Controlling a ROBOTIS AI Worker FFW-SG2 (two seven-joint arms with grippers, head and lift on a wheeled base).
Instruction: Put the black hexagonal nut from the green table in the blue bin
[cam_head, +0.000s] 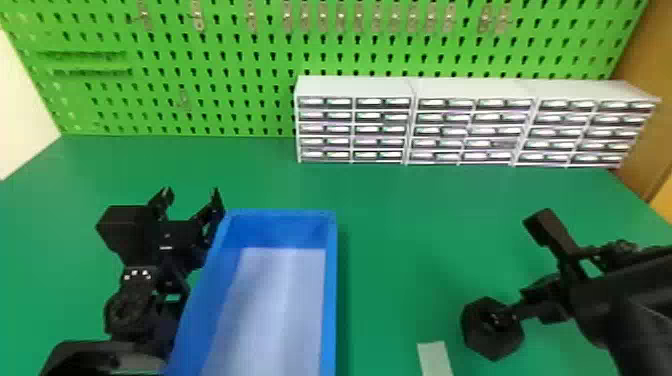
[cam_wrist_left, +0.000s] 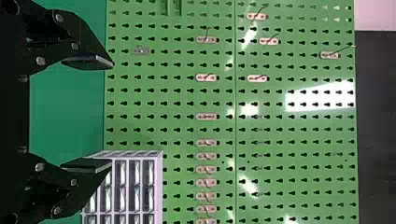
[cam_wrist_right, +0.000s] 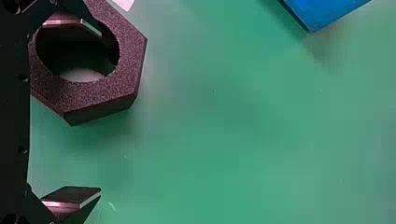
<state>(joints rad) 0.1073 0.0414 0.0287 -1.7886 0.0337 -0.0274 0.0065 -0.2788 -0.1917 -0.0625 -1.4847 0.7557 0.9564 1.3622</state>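
Note:
The black hexagonal nut (cam_head: 479, 337) is at the right of the green table (cam_head: 395, 225), and my right gripper (cam_head: 522, 272) stands open there, one finger overlapping its hole. In the right wrist view the nut (cam_wrist_right: 128, 60) lies flat at upper left; one finger of the right gripper (cam_wrist_right: 100, 112) appears over or in the hole, the other well off to the side. I cannot tell how deep that finger sits. The blue bin (cam_head: 328, 295) is left of the nut. Parked beyond the bin's left wall, my left gripper (cam_head: 192, 192) is open and holds nothing; its fingers frame the left wrist view (cam_wrist_left: 112, 114).
A pale strip (cam_head: 435, 357) lies on the table between bin and nut. White drawer cabinets (cam_head: 410, 120) line the back right, before a green pegboard (cam_head: 240, 55) with metal hooks. In the right wrist view a corner of the blue bin (cam_wrist_right: 327, 11) shows.

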